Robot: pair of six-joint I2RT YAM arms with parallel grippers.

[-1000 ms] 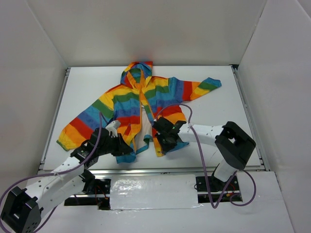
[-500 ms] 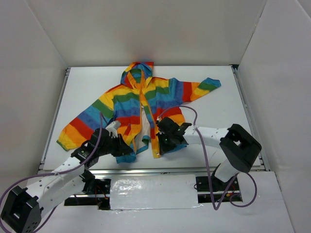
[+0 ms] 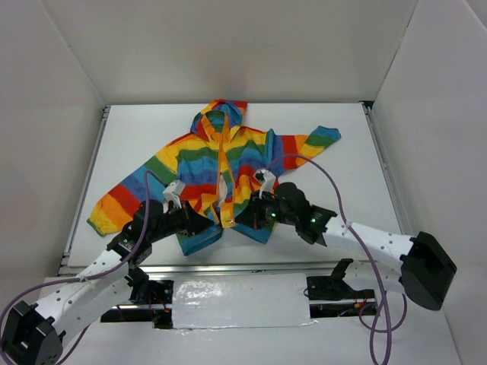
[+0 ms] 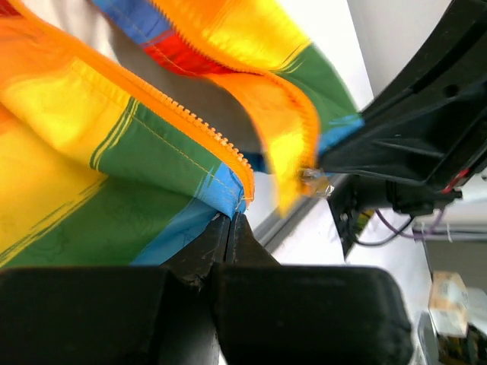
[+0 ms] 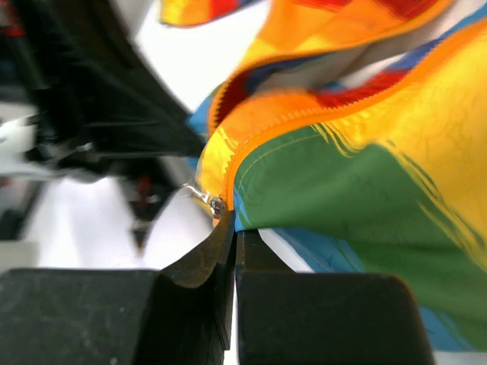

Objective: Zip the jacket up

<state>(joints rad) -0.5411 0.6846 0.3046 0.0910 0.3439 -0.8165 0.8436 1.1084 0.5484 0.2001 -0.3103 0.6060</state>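
One jacket [image 3: 228, 156], rainbow-striped, hooded, spread on tabletop [image 3: 358, 182], hood far, hem near arms, front open. Hem corners beside zipper band pinched: one by left tool [image 3: 215, 223], other by right tool [image 3: 251, 217].

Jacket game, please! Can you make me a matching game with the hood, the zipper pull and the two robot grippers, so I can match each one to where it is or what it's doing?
Things:
1. hood
2. zipper pull
3. left gripper
4. right gripper

Matches:
a. shut on the jacket edge beside the pull
b. farthest from the arms' bases
c. shut on the other front edge, at its blue corner
d. small, shiny, metal

Pairs: 1-b, 2-d, 3-c, 4-a
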